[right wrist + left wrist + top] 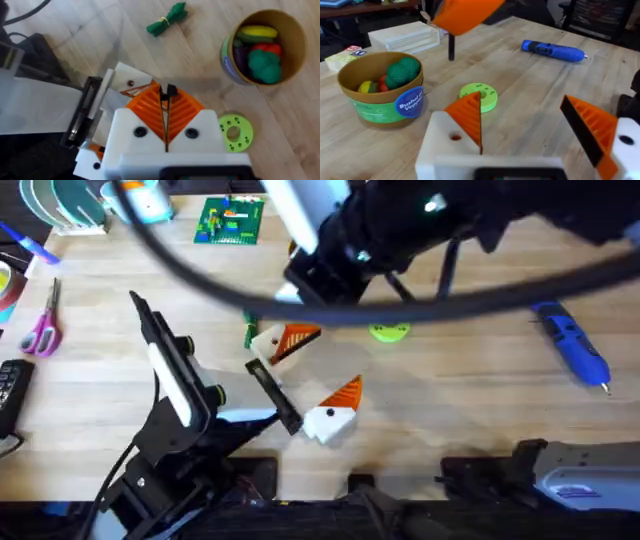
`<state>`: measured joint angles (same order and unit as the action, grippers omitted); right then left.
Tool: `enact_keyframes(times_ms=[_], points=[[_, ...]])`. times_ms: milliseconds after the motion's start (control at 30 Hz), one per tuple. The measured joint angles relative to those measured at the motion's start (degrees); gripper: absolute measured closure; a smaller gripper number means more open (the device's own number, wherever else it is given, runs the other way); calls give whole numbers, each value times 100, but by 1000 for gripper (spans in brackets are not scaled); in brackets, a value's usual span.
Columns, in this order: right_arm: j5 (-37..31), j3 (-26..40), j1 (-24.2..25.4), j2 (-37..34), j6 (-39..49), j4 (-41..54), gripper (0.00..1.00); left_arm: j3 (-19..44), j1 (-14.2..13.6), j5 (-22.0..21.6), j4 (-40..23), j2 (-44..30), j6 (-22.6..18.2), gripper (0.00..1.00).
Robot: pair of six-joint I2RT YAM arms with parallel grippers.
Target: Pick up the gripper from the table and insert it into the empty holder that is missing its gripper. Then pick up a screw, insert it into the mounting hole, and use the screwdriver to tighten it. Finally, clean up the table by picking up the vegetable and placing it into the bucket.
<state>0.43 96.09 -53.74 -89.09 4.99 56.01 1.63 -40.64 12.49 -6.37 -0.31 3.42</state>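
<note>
The left arm [175,395] is built of black segments with a white plate along one link, and two small yellow-green round marks sit on its black joints. Its hand [315,385] has two white triangular finger mounts, each with an orange ribbed pad [470,120] and one dark screw hole in the white plastic. A flat black bar joins the two mounts.

The right arm [400,230] is black also, with a white cylindrical part near its upper end, and a thick black cable [300,295] curves from it. Its hand [166,131] has two white mounts with two dark screws and orange ribbed pads. The base of the right arm [570,475] carries a grey-white cover.
</note>
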Motion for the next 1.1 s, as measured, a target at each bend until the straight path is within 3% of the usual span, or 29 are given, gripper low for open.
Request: enact_keyframes(times_ms=[367, 1100], points=[[0, 128, -472, -56, -4, -22, 995, 0, 0, 0, 0, 0, 0, 8], [46, -252, -550, -204, -633, -384, 995, 0, 0, 0, 0, 2, 0, 9]])
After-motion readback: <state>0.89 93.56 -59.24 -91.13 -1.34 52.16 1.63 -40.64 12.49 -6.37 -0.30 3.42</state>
